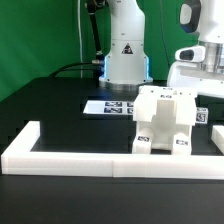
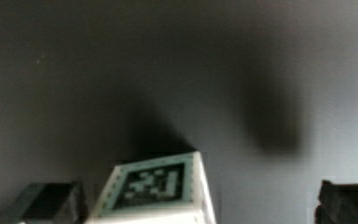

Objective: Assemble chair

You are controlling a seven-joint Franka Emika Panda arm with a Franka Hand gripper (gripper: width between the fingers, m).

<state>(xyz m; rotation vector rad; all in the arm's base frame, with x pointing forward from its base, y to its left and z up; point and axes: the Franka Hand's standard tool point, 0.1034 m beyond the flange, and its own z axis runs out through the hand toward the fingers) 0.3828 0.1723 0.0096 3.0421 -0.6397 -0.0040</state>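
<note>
The chair (image 1: 164,122) stands as a blocky white, partly joined piece with black-and-white tags, right of centre on the black table, just behind the front rail. My gripper (image 1: 203,80) hangs at the exterior view's right, above and behind the chair's right side. In the wrist view the gripper (image 2: 201,202) is open, with its two dark fingertips (image 2: 48,200) wide apart at the frame's edges. A white tagged chair part (image 2: 158,186) shows between them, close to one finger and far from the other. I cannot see contact.
A long low white border rail (image 1: 70,158) runs along the table's front and turns back at the exterior view's left. The marker board (image 1: 108,106) lies flat behind the chair. The robot's white base (image 1: 125,50) stands at the back centre.
</note>
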